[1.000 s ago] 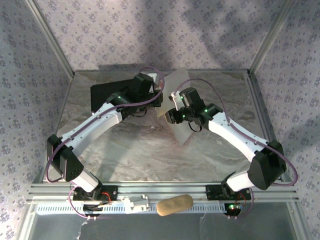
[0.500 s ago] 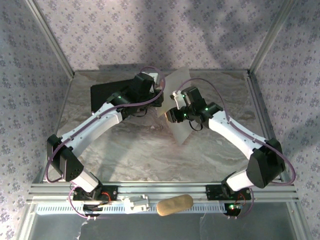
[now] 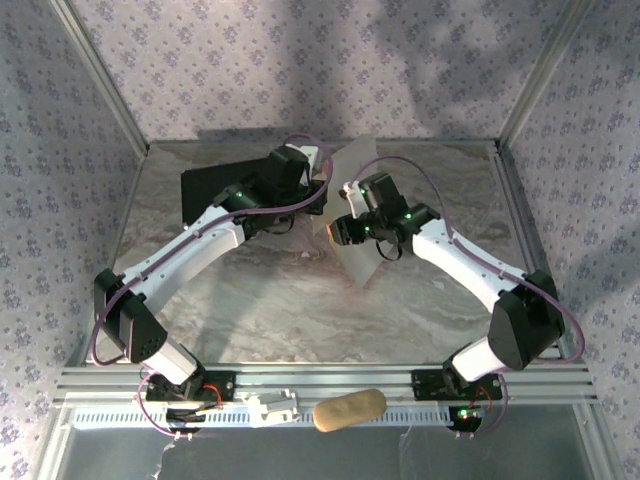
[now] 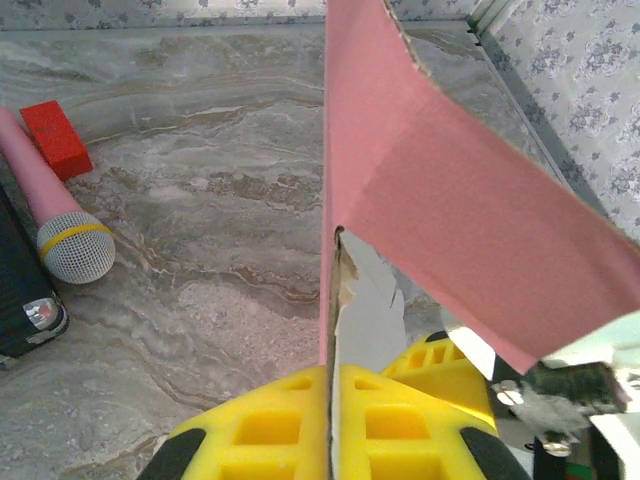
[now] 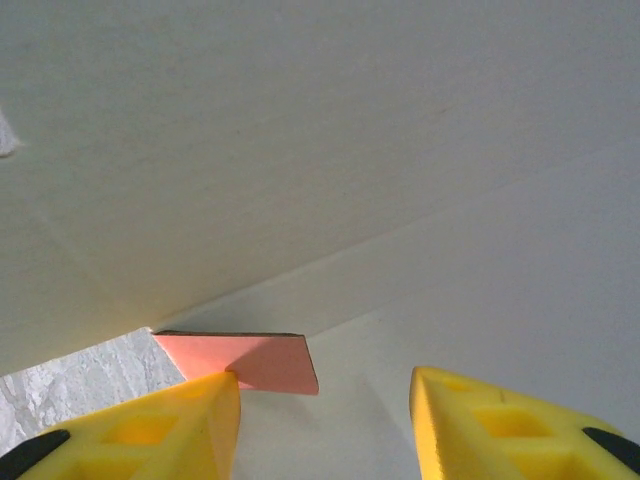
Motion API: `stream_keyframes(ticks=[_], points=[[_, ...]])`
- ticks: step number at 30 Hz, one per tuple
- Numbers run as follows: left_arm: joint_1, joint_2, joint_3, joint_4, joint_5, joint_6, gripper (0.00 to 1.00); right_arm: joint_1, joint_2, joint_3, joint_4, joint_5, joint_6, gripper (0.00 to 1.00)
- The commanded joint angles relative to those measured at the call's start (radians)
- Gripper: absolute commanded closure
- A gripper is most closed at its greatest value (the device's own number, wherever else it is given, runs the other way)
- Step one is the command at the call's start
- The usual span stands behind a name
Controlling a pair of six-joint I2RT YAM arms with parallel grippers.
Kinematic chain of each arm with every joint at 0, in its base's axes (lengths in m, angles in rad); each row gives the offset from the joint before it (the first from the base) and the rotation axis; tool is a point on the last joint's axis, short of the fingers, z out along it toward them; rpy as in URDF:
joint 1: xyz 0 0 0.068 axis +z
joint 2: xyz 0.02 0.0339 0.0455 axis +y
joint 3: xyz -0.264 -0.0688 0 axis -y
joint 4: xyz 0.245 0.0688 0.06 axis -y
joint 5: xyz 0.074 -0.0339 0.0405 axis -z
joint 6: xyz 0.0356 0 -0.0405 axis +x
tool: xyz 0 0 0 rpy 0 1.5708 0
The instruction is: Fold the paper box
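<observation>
Pink paper box (image 4: 430, 200): pinched in shut left jaws.
Right jaws: parted, empty.
Risk: pushing could slip sheet.

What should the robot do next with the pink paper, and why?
The left tool is shut on the edge of the thin pink cardboard sheet, holding it upright; the right tool stands open, facing its paler inside. So probably ease the right tool forward to press that side over along its crease.
</observation>
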Motion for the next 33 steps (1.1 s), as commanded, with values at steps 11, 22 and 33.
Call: stream_keyframes(ticks=[11,22,33], points=[[0.024,-0.029,-0.218,0.288,0.184,0.344,1.00,-0.180,-0.296,-0.026,-0.014,0.046,0.579,0.35],[0.025,0.014,-0.368,0.479,0.176,0.462,1.00,-0.237,-0.187,-0.036,0.043,0.037,1.207,0.33],[0.026,0.037,-0.485,0.623,0.197,0.505,1.00,-0.256,-0.006,-0.002,0.113,-0.028,1.293,0.36]])
